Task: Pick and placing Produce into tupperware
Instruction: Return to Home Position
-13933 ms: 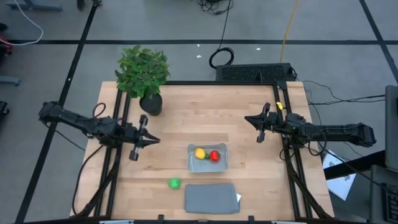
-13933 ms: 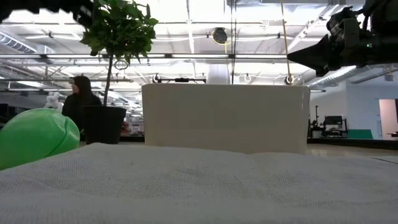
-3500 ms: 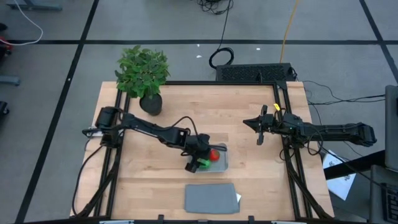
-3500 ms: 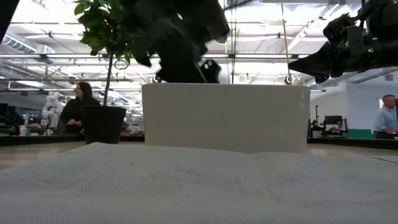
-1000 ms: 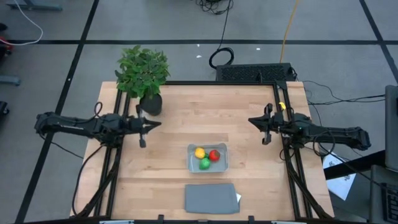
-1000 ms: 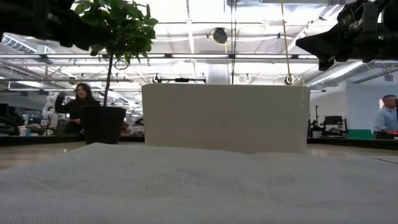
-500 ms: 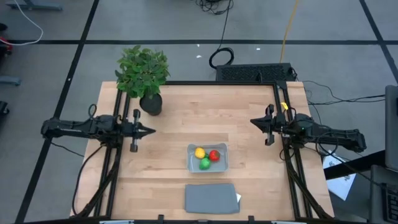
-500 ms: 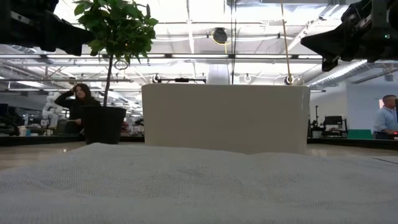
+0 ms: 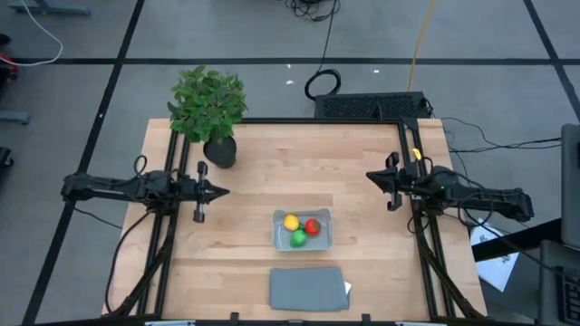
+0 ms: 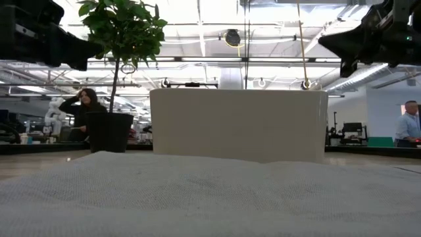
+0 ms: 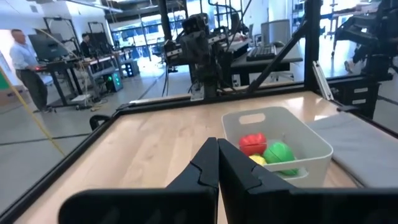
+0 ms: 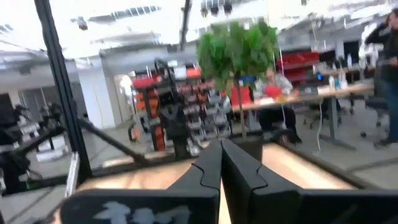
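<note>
Your left gripper (image 9: pixel 220 191) is hovering over the left side of the table (image 9: pixel 299 154), well apart from the tupperware (image 9: pixel 325 241), and its fingers (image 11: pixel 205 163) are pressing together with nothing between them, as the left wrist view is showing you. Your right gripper (image 9: pixel 372 177) is hanging over the right side of the table, pointing inward toward the middle, and its fingers (image 12: pixel 209 163) are likewise meeting tip to tip around nothing. The tupperware is sitting near the front centre of the table, between the two arms and closer to you than both. All three produce pieces are lying inside it: the yellow piece (image 9: pixel 291 222) is resting toward the tray's left, the red piece (image 9: pixel 313 226) is sitting to its right, and the green piece (image 9: pixel 298 238) is lying just in front of the two, the three crowding close together. From the left wrist you are seeing the red piece (image 11: pixel 252 143) and green piece (image 11: pixel 278 152) side by side behind the tray's pale wall (image 11: pixel 311 152). The grey cloth (image 9: pixel 306 288) is lying flat just in front of the tray, apart from it. The potted plant (image 9: pixel 208 104) is standing at the back left corner. In the low view a person (image 10: pixel 82 108) is standing beyond the table at the left, and another person (image 10: pixel 409 122) is showing at the far right edge.
</note>
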